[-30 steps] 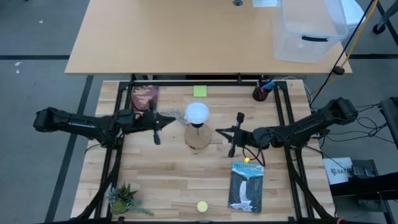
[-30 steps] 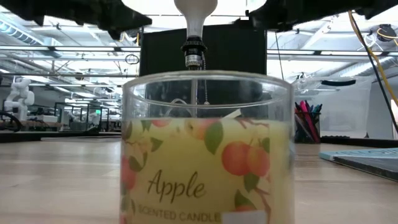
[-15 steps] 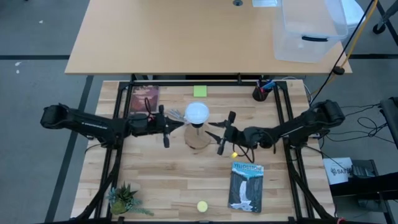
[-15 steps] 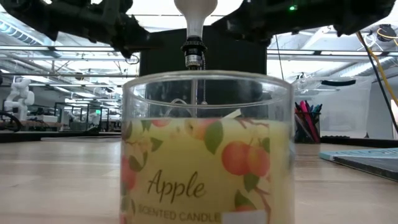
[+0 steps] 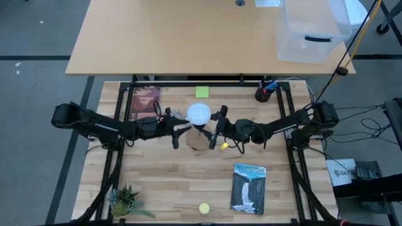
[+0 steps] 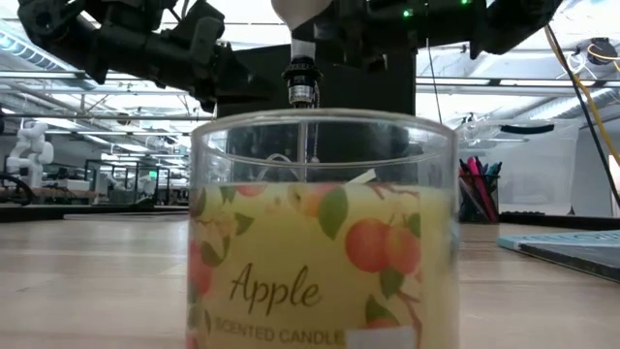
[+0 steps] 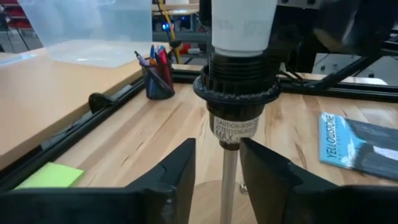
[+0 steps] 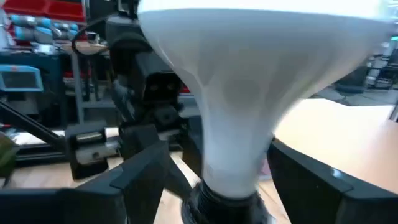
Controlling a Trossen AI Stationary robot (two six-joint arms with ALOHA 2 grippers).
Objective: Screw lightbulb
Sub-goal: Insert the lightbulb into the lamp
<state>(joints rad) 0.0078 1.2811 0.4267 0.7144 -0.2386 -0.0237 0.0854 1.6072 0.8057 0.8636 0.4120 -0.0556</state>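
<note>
Left pincer [image 5: 176, 132] part open beside socket stem, right pincer [image 5: 217, 129] wide astride lightbulb [image 5: 199, 113] neck, neither gripping.

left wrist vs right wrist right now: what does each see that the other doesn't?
Only left wrist: the black socket with its printed label, the thin stem below it, a pen cup, a green sticky note and a book, with the left gripper open either side of the stem.
Only right wrist: the lightbulb dome and taper, the right gripper open around its neck.
Both: the bulb seated in the socket.
</note>
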